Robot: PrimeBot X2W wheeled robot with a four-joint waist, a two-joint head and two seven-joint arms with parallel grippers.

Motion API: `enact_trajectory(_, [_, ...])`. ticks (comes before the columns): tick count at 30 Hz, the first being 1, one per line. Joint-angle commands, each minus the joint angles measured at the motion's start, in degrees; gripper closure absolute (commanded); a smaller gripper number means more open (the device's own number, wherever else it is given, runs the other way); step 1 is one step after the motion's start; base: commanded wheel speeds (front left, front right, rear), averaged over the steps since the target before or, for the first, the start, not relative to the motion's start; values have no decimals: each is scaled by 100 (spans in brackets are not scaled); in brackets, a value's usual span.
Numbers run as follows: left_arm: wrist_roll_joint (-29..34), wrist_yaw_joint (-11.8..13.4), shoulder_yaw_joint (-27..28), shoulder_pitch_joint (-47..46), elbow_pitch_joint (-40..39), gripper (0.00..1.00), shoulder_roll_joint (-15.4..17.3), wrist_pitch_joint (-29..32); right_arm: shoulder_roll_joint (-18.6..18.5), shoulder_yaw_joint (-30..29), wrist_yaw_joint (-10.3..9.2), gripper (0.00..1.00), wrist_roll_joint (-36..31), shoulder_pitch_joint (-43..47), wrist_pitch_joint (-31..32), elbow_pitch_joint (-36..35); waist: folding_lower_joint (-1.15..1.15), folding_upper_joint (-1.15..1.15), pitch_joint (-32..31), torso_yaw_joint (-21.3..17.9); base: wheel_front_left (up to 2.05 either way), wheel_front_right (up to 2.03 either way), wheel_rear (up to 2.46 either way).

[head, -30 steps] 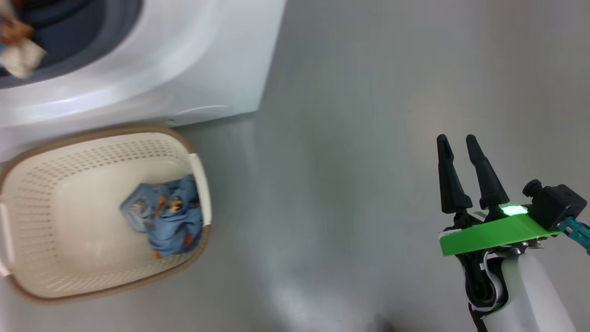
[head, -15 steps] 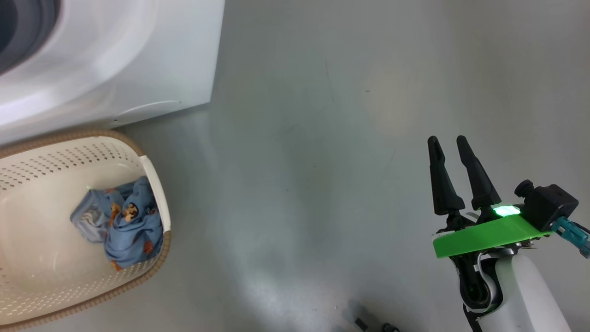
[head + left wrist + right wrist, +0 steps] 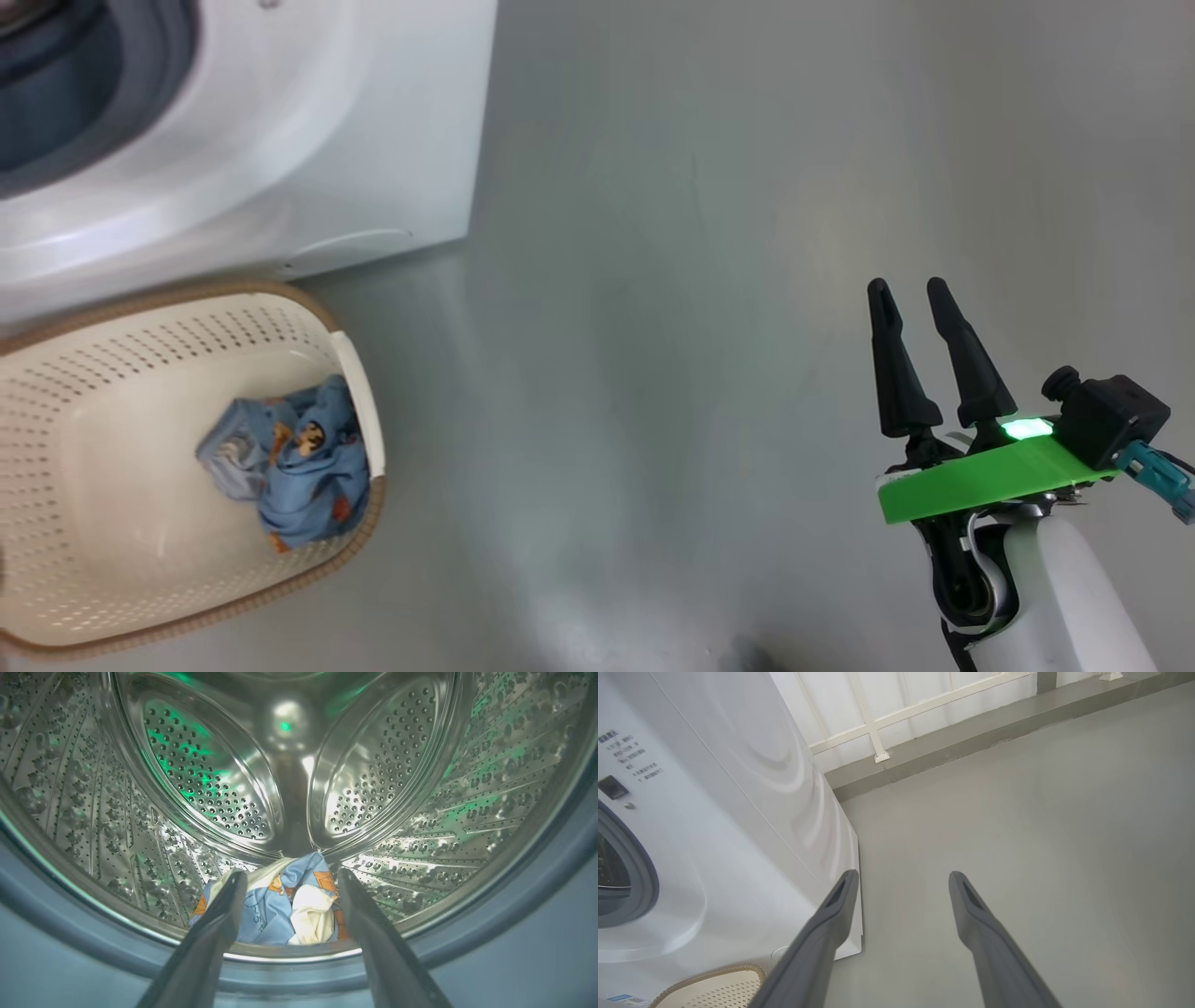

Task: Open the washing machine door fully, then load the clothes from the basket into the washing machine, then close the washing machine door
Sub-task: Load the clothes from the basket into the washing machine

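The bundle dangling at the head view's upper left a second ago is gone from there. My left gripper [image 3: 290, 873] is now gaping empty, and the light blue orange-printed cloth bundle [image 3: 280, 907] is lying low in the perforated steel drum [image 3: 205, 774], bottom centre of the left wrist view. I am meaning to be backing straight out, fingers wide, snagging nothing. The second blue bundle [image 3: 289, 457] is waiting against the right wall of the cream perforated plastic basket [image 3: 140, 350], lower left of the head view. Lower right, my right gripper [image 3: 906, 285] is hanging open, empty.
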Motion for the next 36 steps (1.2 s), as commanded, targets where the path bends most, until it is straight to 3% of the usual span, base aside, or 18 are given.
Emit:
enact_trajectory(1, [58, -10, 152, 325, -251, 0, 133, -29, -11, 61, 9, 0, -78, 60, -43, -90, 0, 0, -208, 147, 0, 0, 0])
enact_trajectory(23, [549, -10, 256, 2972, -1406, 0, -1118, -29, -179, -254, 9, 0, -609, 593, -43, 96, 0, 0, -1427, 968, 0, 0, 0])
enact_trajectory(36, [481, -10, 49, 4000, -1885, 0, -1457, -29, -502, -347, 9, 0, -639, 979, -43, 151, 0, 0, -1921, 1402, 0, 0, 0])
